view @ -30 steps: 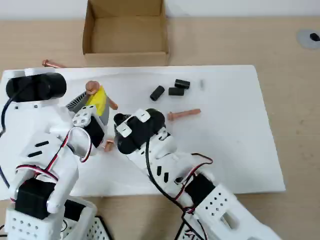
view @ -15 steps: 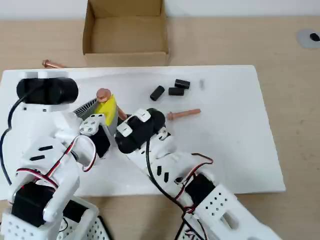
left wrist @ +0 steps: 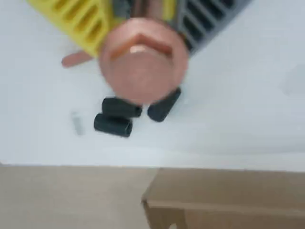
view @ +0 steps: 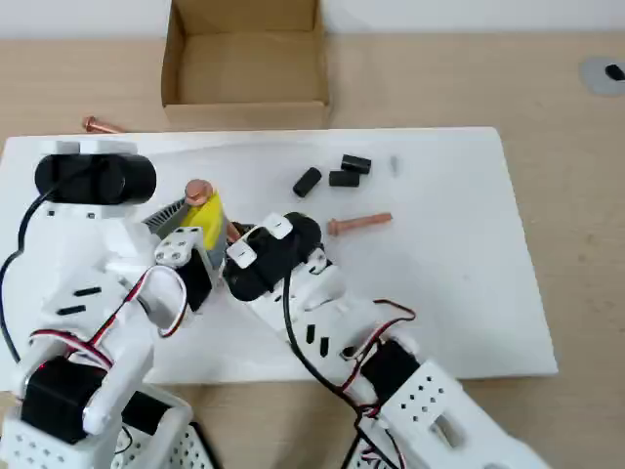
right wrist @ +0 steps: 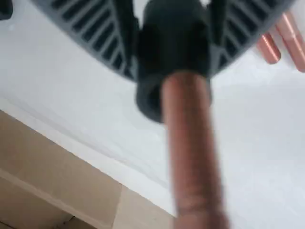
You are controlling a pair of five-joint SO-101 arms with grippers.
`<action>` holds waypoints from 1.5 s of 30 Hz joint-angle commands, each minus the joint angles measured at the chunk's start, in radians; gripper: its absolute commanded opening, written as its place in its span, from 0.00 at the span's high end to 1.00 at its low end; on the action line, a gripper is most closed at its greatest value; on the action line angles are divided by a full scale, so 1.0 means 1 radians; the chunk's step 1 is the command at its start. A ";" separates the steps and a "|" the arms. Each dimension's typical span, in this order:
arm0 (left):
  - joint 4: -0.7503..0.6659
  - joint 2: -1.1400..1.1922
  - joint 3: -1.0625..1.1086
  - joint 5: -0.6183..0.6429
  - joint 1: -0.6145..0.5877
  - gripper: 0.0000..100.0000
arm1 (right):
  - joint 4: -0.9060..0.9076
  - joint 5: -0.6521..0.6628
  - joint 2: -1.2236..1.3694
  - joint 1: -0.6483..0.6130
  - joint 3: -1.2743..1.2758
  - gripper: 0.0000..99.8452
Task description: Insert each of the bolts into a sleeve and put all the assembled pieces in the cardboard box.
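The left arm bends over the left part of the white board [view: 469, 293], its left claw [view: 191, 205] clamped on a copper bolt [view: 198, 190] whose head points toward the board's far edge. The right arm slants in from the near edge of the desk [view: 566, 88]. Its right claw [right wrist: 172, 28] grips a black sleeve [right wrist: 152, 95] with a copper shaft [right wrist: 190, 152] at its mouth. The cardboard box [view: 244, 115] stands at the desk's far edge.

White arms [view: 98, 342] carry black servos [view: 95, 179], red-and-white cables [view: 168, 293], a yellow-and-grey left claw [view: 191, 202].
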 commanded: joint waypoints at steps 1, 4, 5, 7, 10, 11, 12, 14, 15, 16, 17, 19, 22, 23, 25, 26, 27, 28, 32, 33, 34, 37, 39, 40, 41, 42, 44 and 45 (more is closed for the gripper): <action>0.029 -0.012 -0.058 -0.028 -0.015 0.99 | -0.028 -0.003 -0.021 -0.007 -0.007 0.99; 0.026 -0.012 -0.064 -0.032 -0.015 0.99 | -0.028 -0.003 -0.021 -0.007 -0.008 0.99; 0.011 -0.012 -0.058 -0.032 -0.015 0.99 | -0.028 -0.003 -0.021 -0.007 -0.008 0.99; -0.017 -0.012 -0.055 -0.032 -0.015 0.99 | -0.028 -0.003 -0.021 -0.007 -0.008 0.99; -0.049 -0.012 -0.051 -0.026 -0.015 0.99 | -0.028 -0.003 -0.021 -0.007 -0.008 0.99; -0.069 -0.012 -0.037 -0.026 -0.015 0.99 | -0.028 -0.003 -0.021 -0.007 -0.008 0.99; -0.095 -0.012 -0.015 -0.029 -0.017 0.99 | -0.028 -0.003 -0.021 -0.007 -0.008 0.99; -0.140 -0.013 0.041 -0.038 -0.018 0.99 | -0.028 -0.003 -0.021 -0.007 -0.008 0.99; -0.160 -0.013 0.069 -0.048 -0.029 0.99 | -0.028 -0.003 -0.021 -0.007 -0.008 0.99; -0.181 -0.013 0.094 -0.055 -0.038 0.99 | -0.028 -0.003 -0.021 -0.007 -0.008 0.99; -0.195 -0.013 0.107 -0.063 -0.044 0.99 | -0.028 -0.005 -0.021 -0.007 -0.008 0.99; -0.198 -0.013 0.115 -0.083 -0.044 0.99 | -0.028 -0.005 -0.021 -0.007 -0.008 0.99; -0.166 -0.013 0.114 -0.089 -0.043 0.99 | -0.028 -0.005 -0.021 -0.005 -0.008 0.99; -0.157 -0.013 0.114 -0.089 -0.043 0.99 | -0.028 -0.005 -0.021 -0.005 -0.008 0.99; -0.132 -0.013 0.114 -0.089 -0.041 0.99 | -0.028 -0.005 -0.021 -0.005 -0.008 0.99; -0.123 -0.013 0.114 -0.089 -0.038 0.99 | -0.028 -0.005 -0.021 -0.005 -0.008 0.99; -0.115 -0.013 0.114 -0.086 -0.037 0.99 | -0.028 -0.006 -0.021 -0.005 -0.008 0.99; -0.112 -0.013 0.114 -0.084 -0.037 0.99 | -0.035 -0.017 -0.021 -0.005 -0.005 0.99; -0.107 -0.013 0.101 -0.083 -0.037 0.99 | -0.057 -0.077 -0.021 0.018 -0.005 0.99; -0.097 -0.013 0.092 -0.083 -0.035 0.99 | -0.063 -0.081 -0.021 0.025 -0.002 0.99; -0.086 -0.013 0.078 -0.083 -0.035 0.99 | -0.066 -0.081 -0.021 0.033 -0.002 0.99; -0.057 -0.013 0.043 -0.081 -0.020 0.99 | -0.068 -0.081 -0.021 0.042 -0.002 0.99; -0.040 -0.012 0.028 -0.080 -0.002 0.99 | -0.068 -0.081 -0.021 0.042 -0.002 0.99; -0.038 -0.012 0.025 -0.071 0.008 0.99 | -0.068 -0.081 -0.021 0.042 -0.002 0.99; -0.037 -0.012 0.021 -0.061 0.015 0.99 | -0.068 -0.083 -0.021 0.042 -0.002 0.99; -0.037 -0.012 0.023 -0.055 0.020 0.99 | -0.068 -0.083 -0.021 0.042 -0.002 0.99; -0.040 -0.012 0.026 -0.052 0.037 0.99 | -0.068 -0.083 -0.021 0.042 -0.002 0.99; -0.040 -0.012 0.026 -0.049 0.040 0.99 | -0.068 -0.083 -0.021 0.042 -0.002 0.99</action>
